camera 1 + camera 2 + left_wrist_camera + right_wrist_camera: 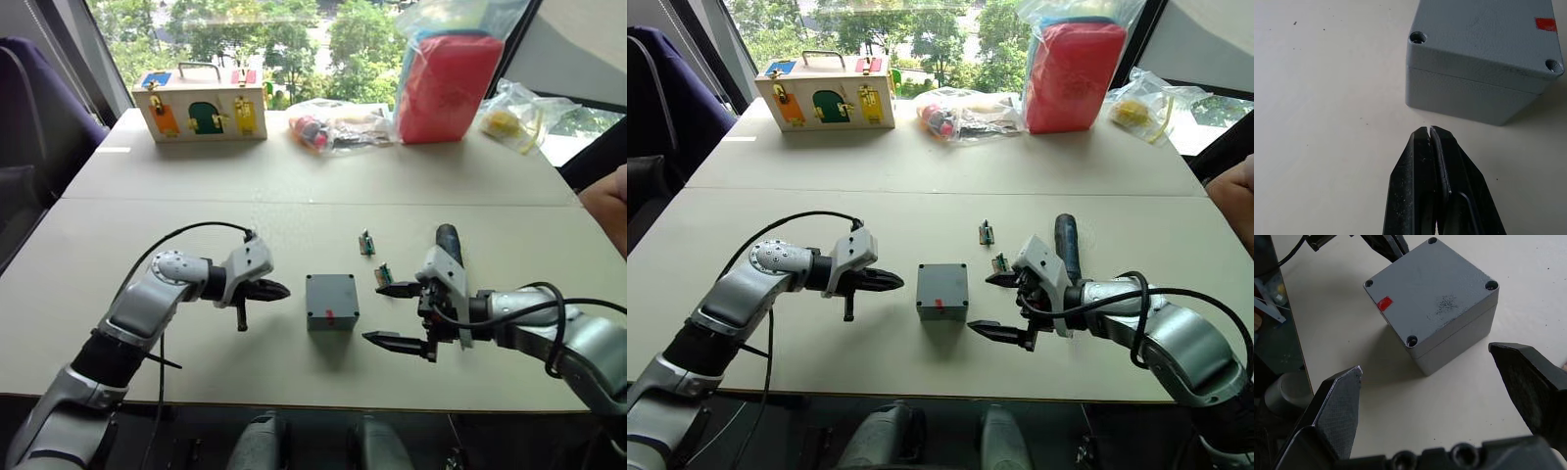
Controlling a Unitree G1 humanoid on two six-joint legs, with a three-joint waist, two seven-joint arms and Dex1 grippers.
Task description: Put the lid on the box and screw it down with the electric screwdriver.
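Box: the small grey box [332, 302] sits on the table [294, 176] between the two grippers, the lid [1430, 286] already seated on top with a visible seam under it and a red mark on the top face.
Left gripper: the left gripper [277, 290] has its fingers pressed together, tips just beside the box's side, not touching it.
Right gripper: the right gripper [396, 315] is spread wide and empty, with the box near and straight ahead of its fingers.
Screwdriver: the dark screwdriver [449, 241] lies on the table just behind the right gripper.
Handling: the box looks like stiff, light plastic that may slide if pushed; it is best pinched across two opposite flat sides.
Screwdriver hold: round and likely to roll, it is best gripped mid-barrel, clear of the bit.
Screw holes: four corner recesses [1412, 340] show on the lid; whether screws sit in them cannot be told.
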